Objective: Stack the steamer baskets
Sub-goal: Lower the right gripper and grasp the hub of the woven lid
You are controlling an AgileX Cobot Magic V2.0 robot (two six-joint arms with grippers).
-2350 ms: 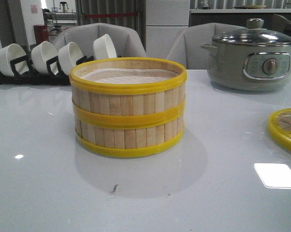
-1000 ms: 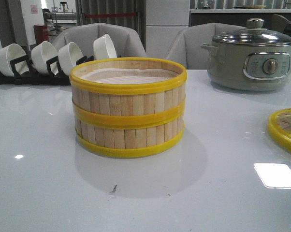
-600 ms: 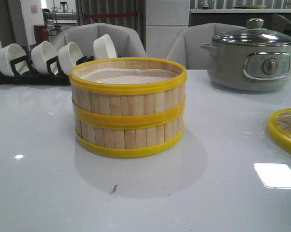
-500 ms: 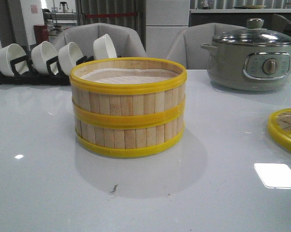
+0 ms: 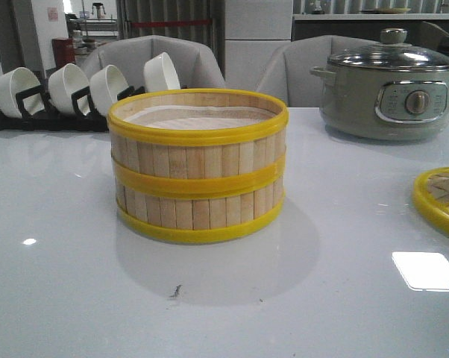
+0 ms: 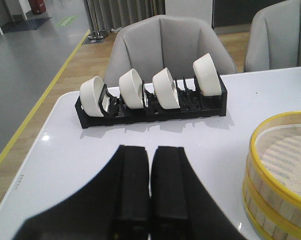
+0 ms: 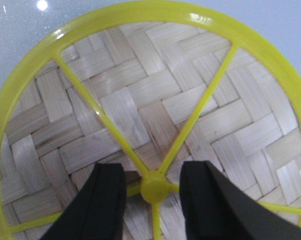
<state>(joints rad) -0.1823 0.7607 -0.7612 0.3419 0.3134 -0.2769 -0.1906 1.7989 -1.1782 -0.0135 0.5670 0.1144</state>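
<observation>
2 round pale-slat, yellow-rimmed steamer baskets point(image 5: 198, 165), stacked on white table point(image 5: 75, 298). Left gripper point(image 6: 150, 192) closed, empty; right gripper point(image 7: 154, 192) parted, straddling the yellow hub of the woven bamboo lid point(image 7: 140, 115) (nothing gripped).

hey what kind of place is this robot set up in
Probably a dining or kitchen demo area: a white table holds stacked steamer baskets, an electric pot and a rack of white bowls, with grey chairs behind.

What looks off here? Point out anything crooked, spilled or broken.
Nothing stands out. The two steamer baskets sit squarely stacked, rims lined up. The woven lid lies flat and whole under the right gripper. The bowls stand in their rack, and no spill shows on the table.
</observation>
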